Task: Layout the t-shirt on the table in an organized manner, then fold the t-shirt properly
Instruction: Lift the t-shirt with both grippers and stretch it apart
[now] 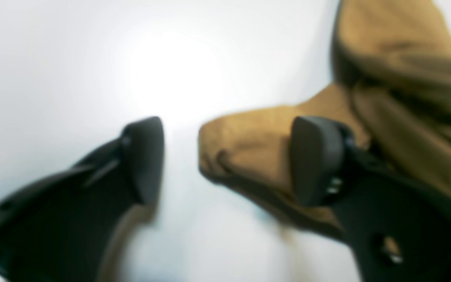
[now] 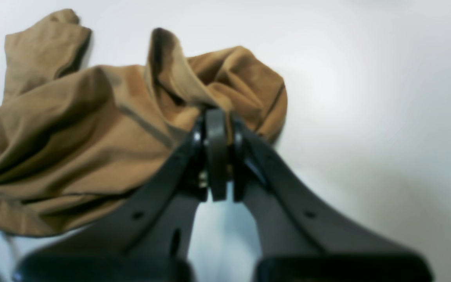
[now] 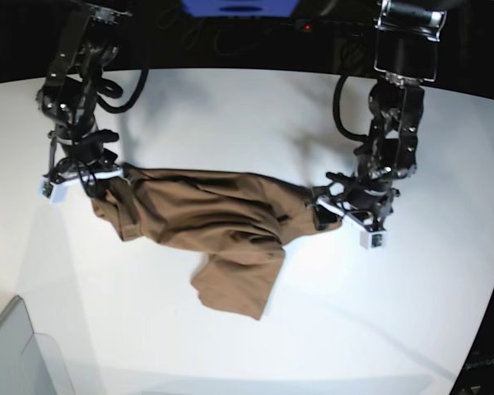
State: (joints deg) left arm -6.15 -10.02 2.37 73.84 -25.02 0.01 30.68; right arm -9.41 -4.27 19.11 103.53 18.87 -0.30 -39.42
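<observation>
The plain tan-brown short-sleeved cloth t-shirt lay rumpled on the large smooth white table, stretched in a rough band across its middle, its long axis running from one arm to the other, with a loose flap of cloth hanging toward the near edge.

The right gripper had its black jaws pressed together on a ridge of fabric at that end of the shirt; the cloth rose in a peaked fold just beyond the tips and the rest bunched away to one side. In the base view this arm stood at the shirt's left end.

The left gripper stood with its jaws parted. In its wrist view, a blunt, rolled tip of the cloth, apparently a sleeve or corner, reached into the gap between the two dark pads, lying against or just under one pad and apart from the other. Bare table showed on the other side of the gap. Whether the pad was actually touching the cloth could not be told, as the view was blurred.

The coming move seemed to turn on that cloth tip: it lay off-centre in the opening, so closing there would likely catch only its end.

The fabric looked soft and matte, heavily creased; the tabletop was glossy, with a bright glare.
</observation>
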